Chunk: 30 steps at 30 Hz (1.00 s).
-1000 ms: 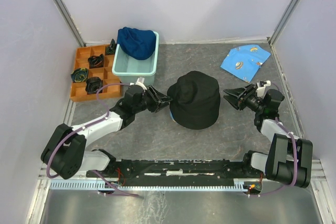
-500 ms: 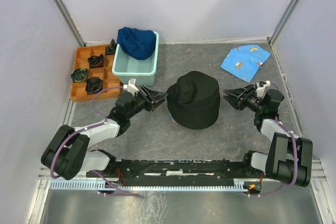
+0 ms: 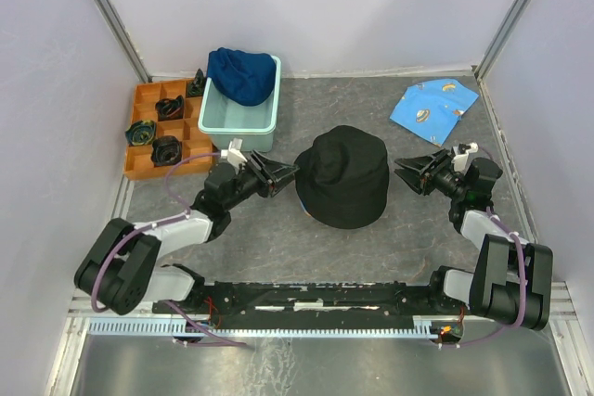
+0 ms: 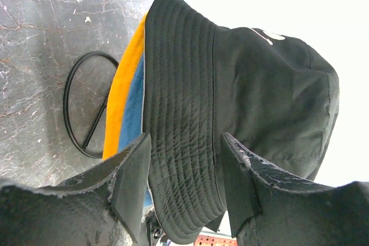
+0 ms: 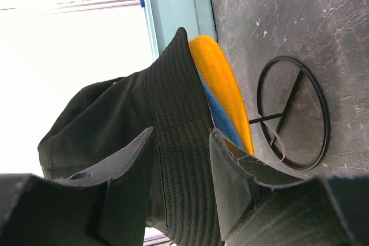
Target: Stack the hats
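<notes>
Top external: black hat (image 3: 343, 176) topped the stack mid-table (image 3: 278, 238) (yellow hat (image 4: 122, 96), lt-blue hat (image 4: 134, 113) beneath). Navy hat (image 3: 241, 74) lay in the tub (image 3: 237, 121) at 11 o'clock. Left hand (image 3: 290, 174) at 9 and right hand (image 3: 405, 176) at 3 were both spread, empty. Fabric looked soft, light, floppy; best pinched at the brim.

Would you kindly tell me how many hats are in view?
4: black hat atop the light blue hat and yellow-orange hat mid-table; navy hat in the mint tub. Others may be hidden.
</notes>
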{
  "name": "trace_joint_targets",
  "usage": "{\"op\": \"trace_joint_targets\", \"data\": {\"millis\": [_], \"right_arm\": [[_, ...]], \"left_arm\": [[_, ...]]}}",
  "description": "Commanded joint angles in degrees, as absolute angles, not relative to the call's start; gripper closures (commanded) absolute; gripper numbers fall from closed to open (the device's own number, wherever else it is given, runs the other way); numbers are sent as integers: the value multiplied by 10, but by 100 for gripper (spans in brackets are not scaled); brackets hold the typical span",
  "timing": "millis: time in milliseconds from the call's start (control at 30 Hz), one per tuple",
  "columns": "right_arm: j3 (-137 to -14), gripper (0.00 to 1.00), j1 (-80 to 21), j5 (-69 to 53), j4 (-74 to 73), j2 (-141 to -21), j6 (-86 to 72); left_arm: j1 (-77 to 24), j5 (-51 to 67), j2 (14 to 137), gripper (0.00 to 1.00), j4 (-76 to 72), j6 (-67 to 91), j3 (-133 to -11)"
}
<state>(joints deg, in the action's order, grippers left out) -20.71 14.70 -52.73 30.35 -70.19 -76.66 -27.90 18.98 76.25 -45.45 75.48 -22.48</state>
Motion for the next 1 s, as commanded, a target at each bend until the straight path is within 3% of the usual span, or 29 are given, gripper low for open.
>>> {"op": "trace_joint_targets", "data": {"millis": [0, 967], "right_arm": [[-215, 50, 149, -536, 316, -692, -759], [-226, 50, 149, -534, 317, -706, -757]], "left_arm": [[-267, 172, 700, 40, -382, 709, -237], [-274, 229, 820, 39, -542, 792, -241]]}}
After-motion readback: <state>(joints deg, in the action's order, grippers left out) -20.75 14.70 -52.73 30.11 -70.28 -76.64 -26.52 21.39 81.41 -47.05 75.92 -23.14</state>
